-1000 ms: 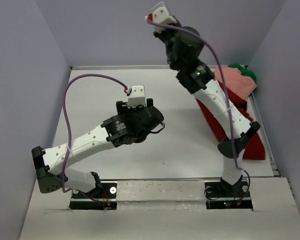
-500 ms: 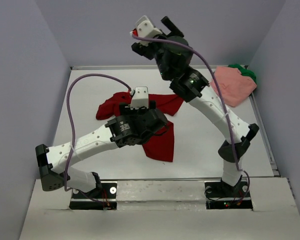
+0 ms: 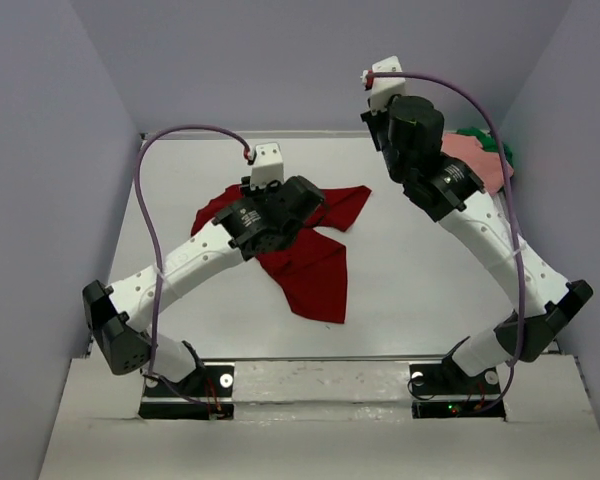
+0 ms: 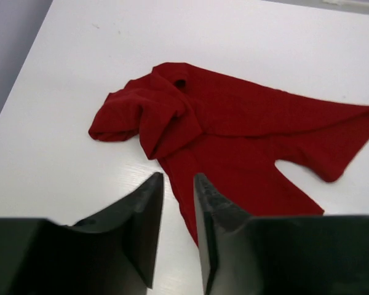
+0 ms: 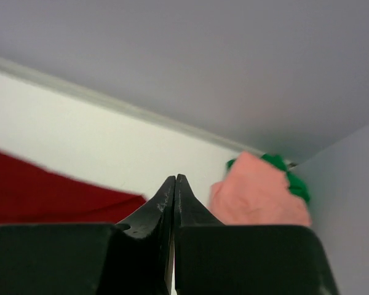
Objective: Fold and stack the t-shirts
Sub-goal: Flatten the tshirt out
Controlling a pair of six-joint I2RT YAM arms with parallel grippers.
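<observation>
**Dark Red T-Shirt Spread but Unfolded; Both End Effectors Empty**

1. Left end effector: the jaws stand partly open with a narrow gap between them. Nothing is in the gap. It hangs well above the desk, aimed at the cloth in front of it.

2. Dark red t-shirt: it lies on the desk directly ahead of the left end effector, and its near edge reaches the right-hand finger. Ahead and to the left the cloth is bunched and rolled over itself. Ahead and to the right it lies flatter and runs out to a point. It is not yet folded. The bunched part probably has to be pulled flat first, which would explain the aim of this end effector.

3. Right end effector: the jaws are closed tip to tip and hold nothing. It is raised well above the desk, which keeps the arm off the red cloth.

4. Salmon pink t-shirt: crumpled, ahead and to the right of the right end effector, in the far corner.

5. Green t-shirt: it lies just behind the pink one, touching it, and is mostly hidden. Both await their turn.
</observation>
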